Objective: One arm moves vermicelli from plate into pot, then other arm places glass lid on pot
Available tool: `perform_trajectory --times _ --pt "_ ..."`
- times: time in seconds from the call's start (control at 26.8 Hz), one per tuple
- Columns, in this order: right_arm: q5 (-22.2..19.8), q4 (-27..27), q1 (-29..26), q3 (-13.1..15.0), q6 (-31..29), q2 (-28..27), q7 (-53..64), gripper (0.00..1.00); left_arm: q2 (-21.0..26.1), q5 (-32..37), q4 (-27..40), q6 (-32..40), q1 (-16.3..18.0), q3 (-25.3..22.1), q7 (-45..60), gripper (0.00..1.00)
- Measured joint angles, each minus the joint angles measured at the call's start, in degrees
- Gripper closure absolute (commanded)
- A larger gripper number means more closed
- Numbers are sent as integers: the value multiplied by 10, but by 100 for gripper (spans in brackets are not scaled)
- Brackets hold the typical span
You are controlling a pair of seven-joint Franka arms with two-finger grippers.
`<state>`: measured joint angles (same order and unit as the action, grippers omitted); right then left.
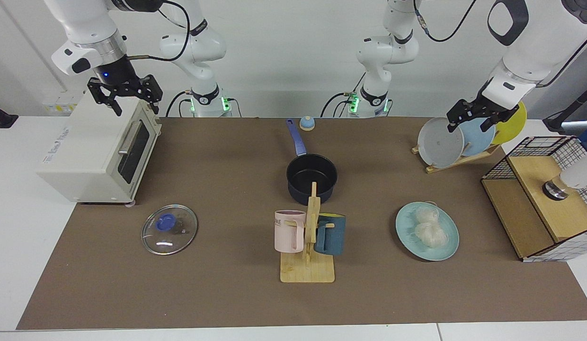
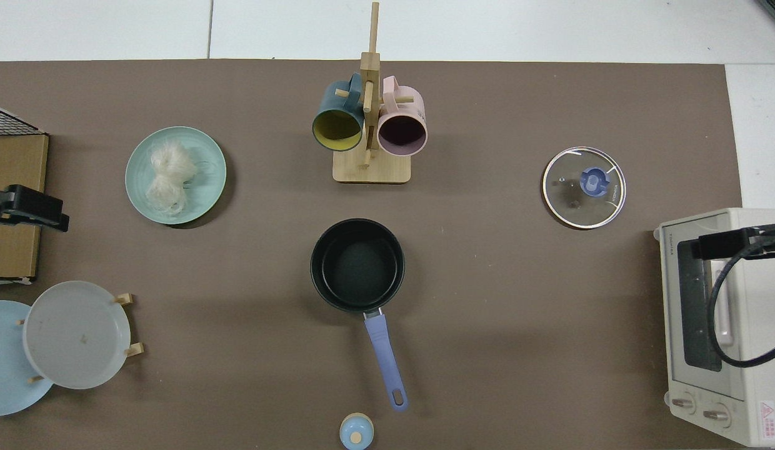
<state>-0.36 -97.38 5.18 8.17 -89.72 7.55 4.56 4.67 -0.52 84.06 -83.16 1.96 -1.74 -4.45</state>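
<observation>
Nearest the camera: wooden mug rack (image 1: 307,246) with a pink mug (image 1: 289,230) and a dark teal mug (image 1: 330,234) hung on its pegs.

To the right of it in the facing view, equally near: two balls of vermicelli (image 1: 428,226), touching each other, resting on the pale teal plate (image 1: 409,239). Likely very light, springy and brittle, with loose strands ready to snag or shed. Best pinched gently through the middle of one ball, one ball at a time.

Further back, mid-worktop: black pot (image 1: 303,194), nothing in it, handle pointing away toward the arm bases. Over at the left of that view, flat on the worktop: glass lid (image 1: 169,229). Probably heavy, slick and breakable, so best taken by the blue knob (image 1: 165,221).

Left pincer (image 1: 468,124): spread wide, gripping nothing, held high in front of the dish rack (image 1: 440,142), a little beyond the plate. Right pincer (image 1: 135,106): likewise agape and bare, waiting above the toaster oven (image 1: 99,147).
</observation>
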Motion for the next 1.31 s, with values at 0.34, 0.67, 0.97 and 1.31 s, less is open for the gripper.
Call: perform_trajectory --times 0.34,0.67,0.97,1.31 --pt "0 0 -3 2 15 0 -2 0 -7 0 0 0 6 -4 0 0" --pt "0 -8 -3 0 5 -9 -11 0 -10 0 0 0 6 -2 14 0" --pt "1 -28 -3 0 -45 -35 -13 0 -16 0 0 -2 5 4 17 1" --pt "16 -14 -4 2 -73 -91 -14 0 79 0 1 -98 5 8 17 0"
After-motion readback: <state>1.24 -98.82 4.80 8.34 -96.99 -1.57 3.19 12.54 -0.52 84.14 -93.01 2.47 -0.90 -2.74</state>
